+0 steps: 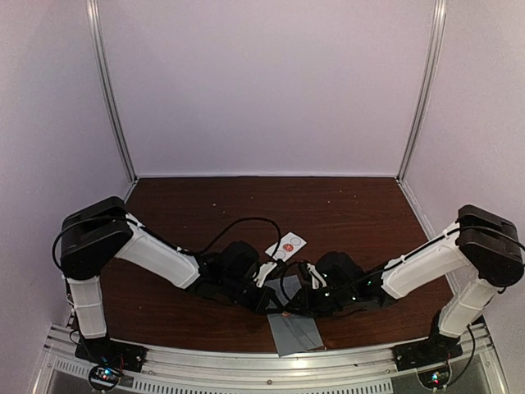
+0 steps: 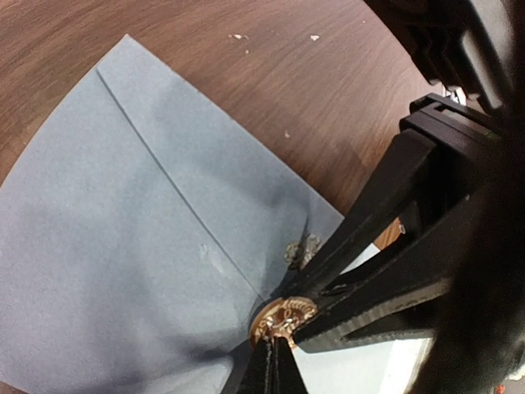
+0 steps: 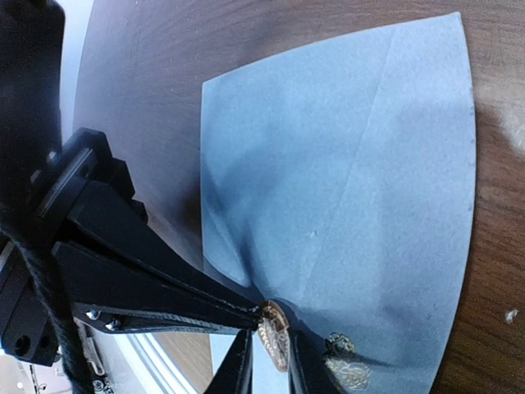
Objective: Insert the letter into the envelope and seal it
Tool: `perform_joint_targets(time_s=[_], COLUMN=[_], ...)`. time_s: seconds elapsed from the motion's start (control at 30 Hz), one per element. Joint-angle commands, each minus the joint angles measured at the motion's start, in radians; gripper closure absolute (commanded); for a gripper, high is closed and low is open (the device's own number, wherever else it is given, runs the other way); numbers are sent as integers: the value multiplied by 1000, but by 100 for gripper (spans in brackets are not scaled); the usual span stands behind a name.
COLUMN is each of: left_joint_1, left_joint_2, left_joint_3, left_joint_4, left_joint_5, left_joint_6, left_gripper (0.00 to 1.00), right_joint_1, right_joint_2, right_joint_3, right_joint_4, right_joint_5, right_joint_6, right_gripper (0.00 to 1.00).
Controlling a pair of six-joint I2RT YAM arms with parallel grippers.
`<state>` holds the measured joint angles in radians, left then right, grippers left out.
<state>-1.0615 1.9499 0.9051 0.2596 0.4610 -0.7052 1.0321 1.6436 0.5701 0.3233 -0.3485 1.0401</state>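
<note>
**Figure. Both grippers meeting over the flap tip, at the middle of the table's near edge.** The envelope point(image 1: 295, 336) lies flat on the table point(image 1: 344, 213), touching or nearly touching the near edge, between the two arm bases. Its far part shows between the grippers in the top view, and its long axis runs from near to far. Its pointed flap point(image 3: 308, 172) is folded down, and the creases run together at a small gold disc point(image 2: 284, 317). No letter shows.

The left gripper point(image 2: 273, 351) reaches in from the left with its fingers pressed together and their tips at the disc's rim. Whether they pinch it cannot be told. The right gripper point(image 3: 269, 361) reaches in from the right. Its fingers point(image 3: 239, 373) stand slightly apart with the disc between them, and a grip cannot be confirmed.

A second gold patch point(image 3: 349, 371) sits on the paper just beside the disc. A white card point(image 1: 287, 245) with red stickers lies just beyond the grippers, toward the far edge.

Neither arm is nearer, since the flap tip lies directly beneath both sets of fingertips. The sealing move therefore probably runs straight down onto the paper, not sideways.
</note>
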Motion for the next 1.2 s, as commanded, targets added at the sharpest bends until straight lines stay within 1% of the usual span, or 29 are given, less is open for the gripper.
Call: perform_joint_targets(time_s=[0.0, 0.33, 0.57, 0.73, 1.0, 1.17], left_joint_1=[-9, -16, -19, -19, -20, -31], left_joint_2=[53, 63, 69, 71, 61, 51], left_joint_3=[-17, 0, 10, 22, 65, 110], left_joint_4=[-96, -96, -96, -101, -116, -127], left_joint_5=[-22, -17, -15, -12, -11, -19], left_joint_6=[21, 23, 23, 25, 26, 24], left_gripper=[100, 100, 100, 100, 100, 100], right_joint_1=[5, 5, 5, 5, 5, 5], right_joint_2=[-25, -65, -97, -80, -59, -59], right_joint_3=[-1, 8, 4, -20, -57, -67], right_joint_4=[-130, -167, -187, -171, -146, -142], right_joint_5=[61, 87, 104, 102, 96, 98], right_joint_6=[-33, -53, -55, -44, -5, 9], right_gripper=[81, 79, 81, 82, 95, 96])
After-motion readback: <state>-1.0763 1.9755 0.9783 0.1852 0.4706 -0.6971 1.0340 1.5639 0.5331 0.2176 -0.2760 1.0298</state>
